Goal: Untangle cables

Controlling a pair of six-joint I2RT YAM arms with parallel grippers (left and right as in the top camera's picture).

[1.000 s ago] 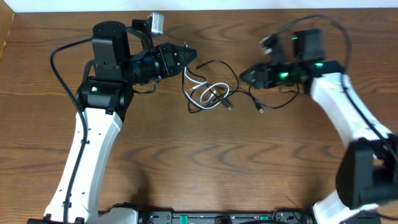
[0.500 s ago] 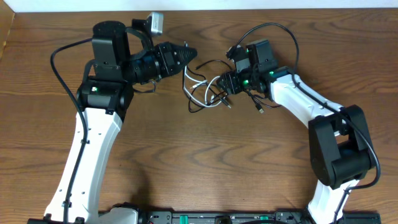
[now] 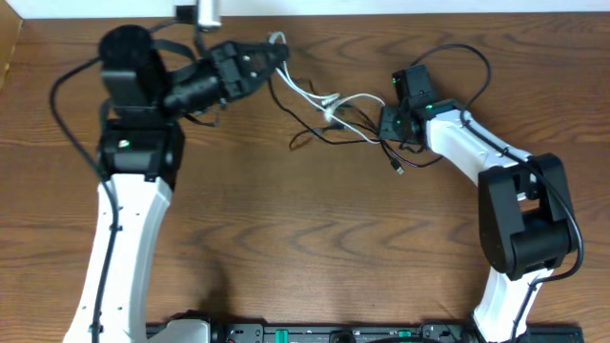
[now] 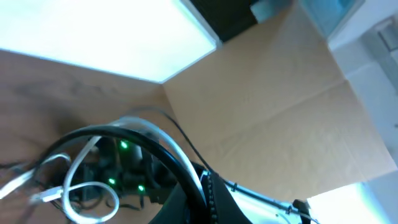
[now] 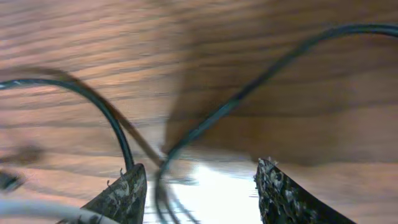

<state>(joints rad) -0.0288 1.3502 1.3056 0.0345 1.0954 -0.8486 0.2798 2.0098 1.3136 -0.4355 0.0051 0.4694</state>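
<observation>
Three cords, one white and two black, in a loose tangle on the wooden table (image 3: 286, 238), everything here placed against the white cord (image 3: 310, 93). At the far-left bend of the white cord, the left gripper (image 3: 274, 52), jaws closed tight and pinching that bend; hard to tell whether a black strand is caught there as well. From the left wrist camera, blurred loops of the white cord (image 4: 93, 186) close below the lens. Running rightward from the pinch, two strands of the white cord slanting down, its plug ends mid-table. Just below and under the white cord, the thin black cords (image 3: 297, 141), one loose end left of the white plug ends, the rest weaving beneath the white strands. At the right side of the white cord, the right gripper (image 3: 386, 119), jaws partly apart and gripping nothing. In the right wrist view, both fingertips (image 5: 127, 190) low over the wood with black cord (image 5: 236, 102) lying in the gap, untouched. Below the white cord's right side, a small black plug (image 3: 398, 170) flat on the table.
</observation>
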